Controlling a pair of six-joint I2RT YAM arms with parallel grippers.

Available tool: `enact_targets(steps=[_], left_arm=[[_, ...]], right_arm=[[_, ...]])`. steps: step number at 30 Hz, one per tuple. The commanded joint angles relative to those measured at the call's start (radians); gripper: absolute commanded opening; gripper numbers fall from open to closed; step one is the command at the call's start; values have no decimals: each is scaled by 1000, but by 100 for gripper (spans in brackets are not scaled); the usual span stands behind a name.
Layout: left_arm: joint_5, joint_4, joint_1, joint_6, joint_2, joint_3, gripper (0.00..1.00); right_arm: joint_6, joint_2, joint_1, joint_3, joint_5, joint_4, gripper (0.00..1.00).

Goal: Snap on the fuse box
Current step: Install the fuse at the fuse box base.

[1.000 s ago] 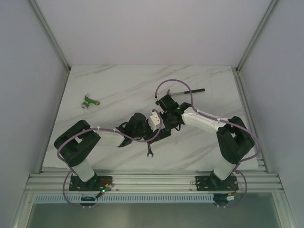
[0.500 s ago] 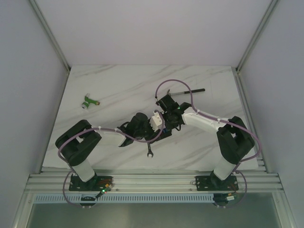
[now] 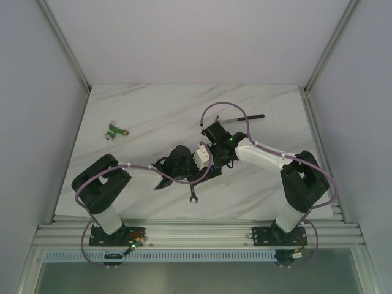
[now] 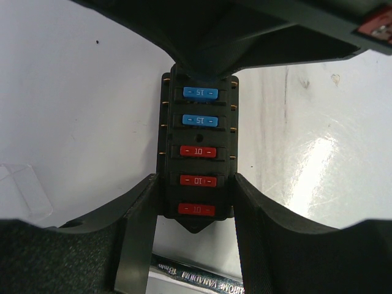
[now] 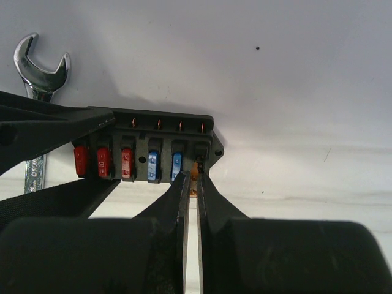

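Observation:
The fuse box (image 4: 196,131) is a small black box with two blue and three red fuses showing. My left gripper (image 4: 196,182) is shut on its near end, one finger on each long side. In the right wrist view the fuse box (image 5: 153,131) lies crosswise. My right gripper (image 5: 195,176) is shut on a small orange fuse (image 5: 196,170) at the box's empty end slot, next to the blue fuses. A clear cover (image 4: 21,191) lies on the table to the left. In the top view both grippers (image 3: 211,162) meet at the table's middle and hide the box.
A chrome wrench (image 3: 193,195) lies just in front of the box, and also shows in the right wrist view (image 5: 38,67). A black-handled tool (image 3: 245,117) lies at the back. A green-and-white connector (image 3: 114,131) sits far left.
My left gripper has hardly moved. Both grippers have stayed together at the box.

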Motion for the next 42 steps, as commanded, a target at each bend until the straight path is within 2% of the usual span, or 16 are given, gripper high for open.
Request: enact_targets(steps=[1,18,30,42], left_arm=[[-14,-73,-3,9,35,-3,50],[-17,84,-3,-10,-7,-104,51],[-5,84,-3,-5,5,-100,51],[-2,75,-3,-4,8,-93,51]], right_arm=[[0,-2,2,9,15,-7,0],[-11,10,-10,-32,-8,16,0],[-24,13,-11,-24,-55,27,0],[-29,15,-13,-20,-6,10,0]])
